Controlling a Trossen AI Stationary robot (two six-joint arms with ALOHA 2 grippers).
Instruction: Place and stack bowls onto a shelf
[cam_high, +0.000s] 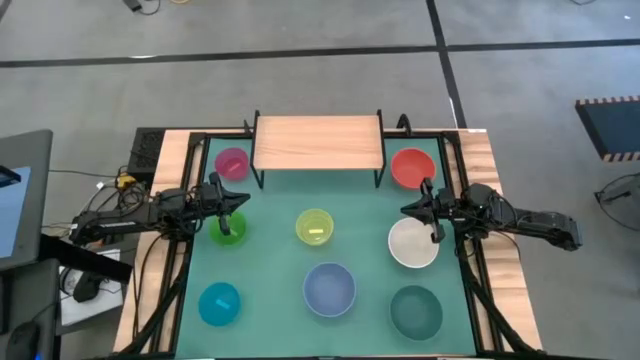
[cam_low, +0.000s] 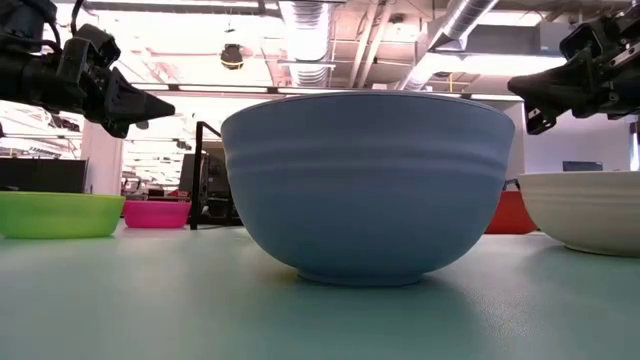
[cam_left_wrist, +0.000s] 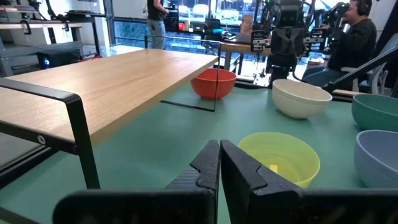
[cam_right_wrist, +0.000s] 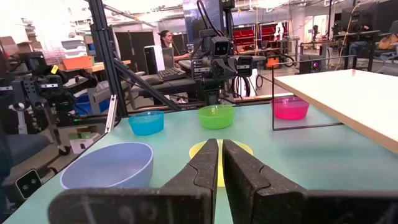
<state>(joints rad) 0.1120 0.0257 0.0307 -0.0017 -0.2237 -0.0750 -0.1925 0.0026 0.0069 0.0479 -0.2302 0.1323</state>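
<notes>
While empty, left gripper (cam_high: 243, 200) hovers closed — green bowl (cam_high: 228, 230) just below.

Closed fingers (cam_left_wrist: 219, 167) before yellow bowl (cam_left_wrist: 281, 157), shelf (cam_left_wrist: 112, 78).

The shelf (cam_high: 318, 141) top is bare across its whole width. The pink bowl (cam_high: 232, 163) crowds its left end and the red bowl (cam_high: 412, 167) its right. The mat between shelf and yellow bowl (cam_high: 314, 227) lies open. The blue bowl (cam_high: 329, 288) blocks the near centre.
</notes>
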